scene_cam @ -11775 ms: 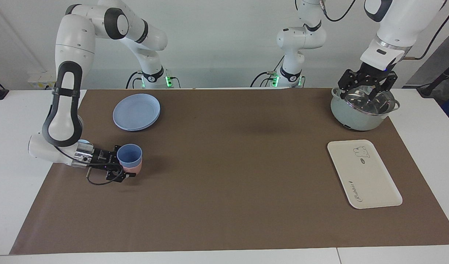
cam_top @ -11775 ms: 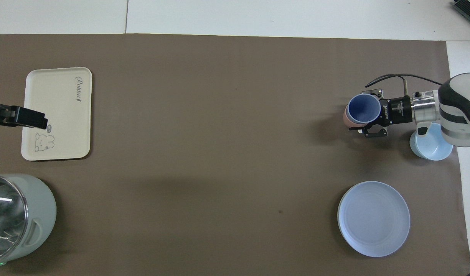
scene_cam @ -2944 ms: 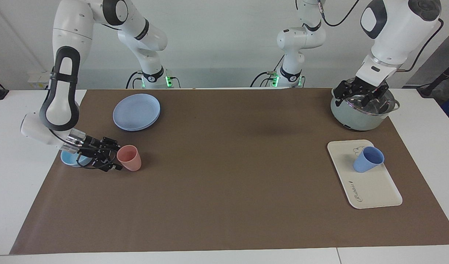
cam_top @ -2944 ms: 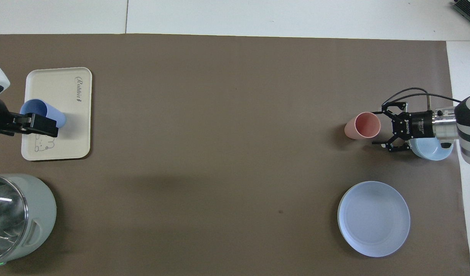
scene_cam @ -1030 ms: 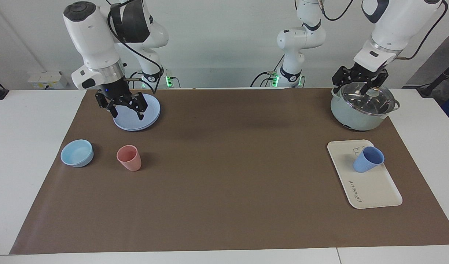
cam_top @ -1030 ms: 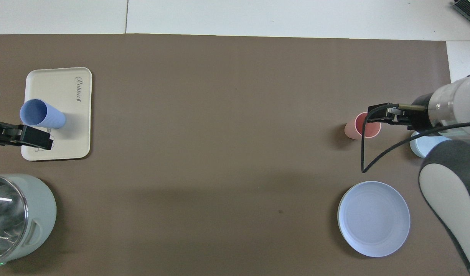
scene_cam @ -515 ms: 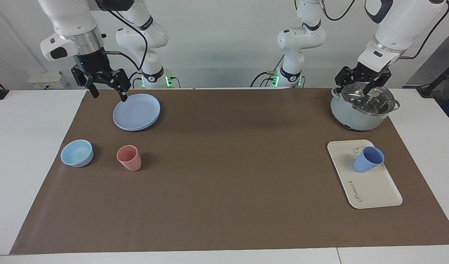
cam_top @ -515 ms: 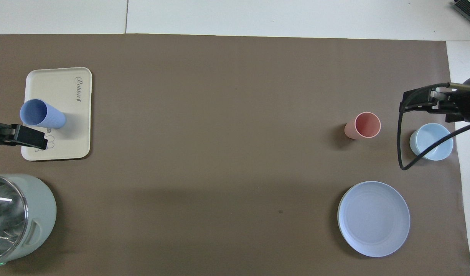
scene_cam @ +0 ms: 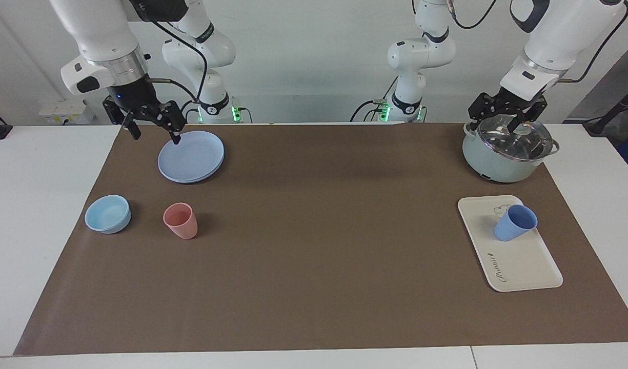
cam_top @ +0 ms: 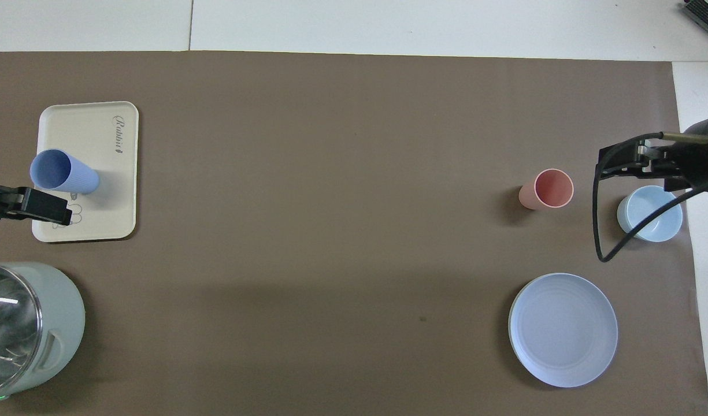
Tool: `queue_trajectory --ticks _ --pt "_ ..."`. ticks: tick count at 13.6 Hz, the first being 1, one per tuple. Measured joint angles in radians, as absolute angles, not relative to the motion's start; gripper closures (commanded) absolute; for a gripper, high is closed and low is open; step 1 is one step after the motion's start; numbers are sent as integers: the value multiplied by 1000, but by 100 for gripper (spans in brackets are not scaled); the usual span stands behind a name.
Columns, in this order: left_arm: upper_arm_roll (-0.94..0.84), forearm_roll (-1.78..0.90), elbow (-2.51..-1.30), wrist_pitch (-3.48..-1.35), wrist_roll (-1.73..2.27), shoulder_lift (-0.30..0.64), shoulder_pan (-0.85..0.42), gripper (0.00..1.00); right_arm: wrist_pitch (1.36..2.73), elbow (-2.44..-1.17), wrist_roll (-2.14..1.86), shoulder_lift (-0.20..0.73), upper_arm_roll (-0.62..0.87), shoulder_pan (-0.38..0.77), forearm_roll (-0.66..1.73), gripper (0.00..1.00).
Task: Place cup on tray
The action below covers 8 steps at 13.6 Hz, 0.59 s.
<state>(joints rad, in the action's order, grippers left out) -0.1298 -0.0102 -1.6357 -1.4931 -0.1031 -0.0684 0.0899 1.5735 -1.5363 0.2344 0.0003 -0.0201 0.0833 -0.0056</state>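
Note:
The periwinkle-blue cup point(scene_cam: 515, 223) stands mouth up on the cream-white tray point(scene_cam: 521, 261), on the half of the tray nearer to the robots, next to the animal print. In the overhead view the cup point(cam_top: 65, 173) and the tray point(cam_top: 108, 133) lie toward the left arm's end of the table. My left gripper point(scene_cam: 506, 119) is open and empty, up over the tray, apart from the cup; it also shows in the overhead view point(cam_top: 30, 205). My right gripper point(scene_cam: 154, 132) is open and empty, raised high over the table.
A salmon-pink tumbler point(scene_cam: 181, 221) and a light-blue bowl point(scene_cam: 107, 213) stand toward the right arm's end. A round blue plate point(scene_cam: 190, 156) lies nearer to the robots than they do. A pale green pot with a glass lid point(scene_cam: 506, 154) stands nearer to the robots than the tray.
The blue cup went from the pink tumbler to the tray and was let go. My right gripper rose from the pink tumbler to high over the table. The left gripper hardly moved.

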Motion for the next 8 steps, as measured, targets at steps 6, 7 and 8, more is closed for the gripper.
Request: queue_trajectory --ticks 6,7,8 --pt "-130 -10 -1636 -1493 -103 -68 90 0 1571 -1550 168 -2 -20 59 -5 0" --pt "-130 -10 -1636 -1493 -103 -68 90 0 1570 -1554 160 -3 -18 60 -5 0" --pt "-130 -10 -1636 -1496 -103 -68 90 0 1570 -1558 157 -5 -15 61 -5 0"
